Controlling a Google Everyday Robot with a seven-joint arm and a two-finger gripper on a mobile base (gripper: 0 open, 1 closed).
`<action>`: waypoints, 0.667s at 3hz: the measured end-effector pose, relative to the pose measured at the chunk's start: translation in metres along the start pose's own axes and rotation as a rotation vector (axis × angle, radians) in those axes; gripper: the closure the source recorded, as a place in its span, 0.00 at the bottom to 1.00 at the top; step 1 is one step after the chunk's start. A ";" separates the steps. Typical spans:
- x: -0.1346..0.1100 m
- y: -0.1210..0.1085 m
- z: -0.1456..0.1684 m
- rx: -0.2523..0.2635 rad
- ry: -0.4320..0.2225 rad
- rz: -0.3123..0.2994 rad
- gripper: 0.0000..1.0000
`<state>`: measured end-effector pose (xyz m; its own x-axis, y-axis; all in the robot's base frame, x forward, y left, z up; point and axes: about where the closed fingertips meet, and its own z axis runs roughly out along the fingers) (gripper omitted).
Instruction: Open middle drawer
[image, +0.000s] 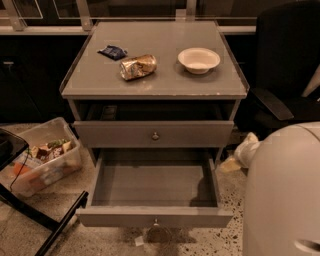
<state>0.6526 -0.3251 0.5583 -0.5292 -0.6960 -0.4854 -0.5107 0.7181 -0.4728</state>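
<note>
1. At the front of the grey cabinet, the middle drawer stands pulled well out. Its shallow grey interior is exposed, and a small round knob sits at the centre of its front.
2. The top drawer sits directly above, its front set far back from the open drawer's.
3. The gripper hangs just beside the cabinet's right side, near the open drawer's rear corner and apart from it. It is open.
4. On the cabinet top lie a dark packet, a crushed can and a white bowl.
5. A plastic bin stands on the floor to the left, and a black chair stands behind on the right.
</note>
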 end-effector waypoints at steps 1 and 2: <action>0.037 -0.070 -0.047 0.129 0.071 0.131 0.00; 0.089 -0.113 -0.101 0.241 0.129 0.254 0.00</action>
<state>0.5950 -0.4682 0.6429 -0.7077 -0.4783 -0.5200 -0.1856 0.8360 -0.5164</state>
